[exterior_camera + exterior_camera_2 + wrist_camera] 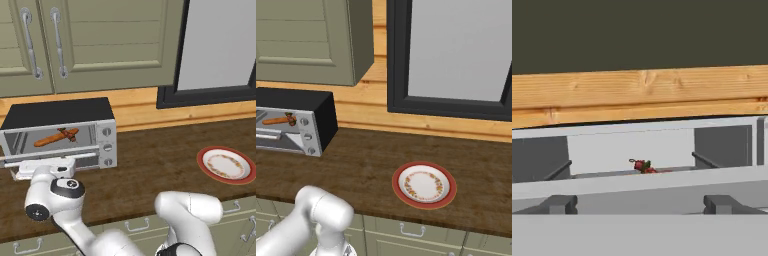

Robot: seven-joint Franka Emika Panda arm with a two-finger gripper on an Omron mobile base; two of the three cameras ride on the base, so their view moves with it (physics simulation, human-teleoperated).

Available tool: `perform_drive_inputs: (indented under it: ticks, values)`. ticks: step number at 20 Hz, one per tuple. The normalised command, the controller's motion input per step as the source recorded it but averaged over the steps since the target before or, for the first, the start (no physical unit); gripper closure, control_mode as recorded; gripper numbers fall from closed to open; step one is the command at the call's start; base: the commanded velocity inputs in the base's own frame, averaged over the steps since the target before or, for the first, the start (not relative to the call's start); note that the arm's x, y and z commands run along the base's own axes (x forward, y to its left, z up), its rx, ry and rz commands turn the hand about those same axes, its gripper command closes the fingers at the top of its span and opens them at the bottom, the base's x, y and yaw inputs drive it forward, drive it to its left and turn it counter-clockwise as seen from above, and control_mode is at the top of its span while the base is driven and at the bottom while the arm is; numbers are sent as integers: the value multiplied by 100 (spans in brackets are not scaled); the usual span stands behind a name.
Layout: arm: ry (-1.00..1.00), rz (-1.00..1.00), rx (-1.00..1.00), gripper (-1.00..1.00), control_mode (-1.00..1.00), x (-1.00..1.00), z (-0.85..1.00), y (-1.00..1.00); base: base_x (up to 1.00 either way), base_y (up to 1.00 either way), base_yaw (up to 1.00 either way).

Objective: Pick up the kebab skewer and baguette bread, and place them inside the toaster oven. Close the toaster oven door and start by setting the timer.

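Claw (pixel 640 202) spread wide at toaster oven (pixel 60 132) (baguette bread (pixel 55 137) inside)

The boxy silver-grey toaster oven (pixel 60 131) with black top stands at the left of the dark wooden counter (pixel 160 155), against the light wooden back wall (pixel 145 107). Inside it lies the long slim orange-brown baguette bread (pixel 52 138), with the short kebab skewer (pixel 66 134) across its right part. The round red-rimmed plate (pixel 226 165) lies well apart, at the right of the counter. The beige panelled cabinets (pixel 90 40) hang above the oven.
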Motion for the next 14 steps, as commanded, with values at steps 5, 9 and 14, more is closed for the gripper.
perform_drive_inputs:
  ticks: [5, 9, 14]
  values:
    - [0, 0, 0, -100, -100, 42, 0, 0, 0, 0, 0]
    - [0, 0, 0, -100, -100, 38, 0, 0, 0, 0, 0]
    - [1, 0, 0, -100, -100, 35, 0, 0, 0, 0, 0]
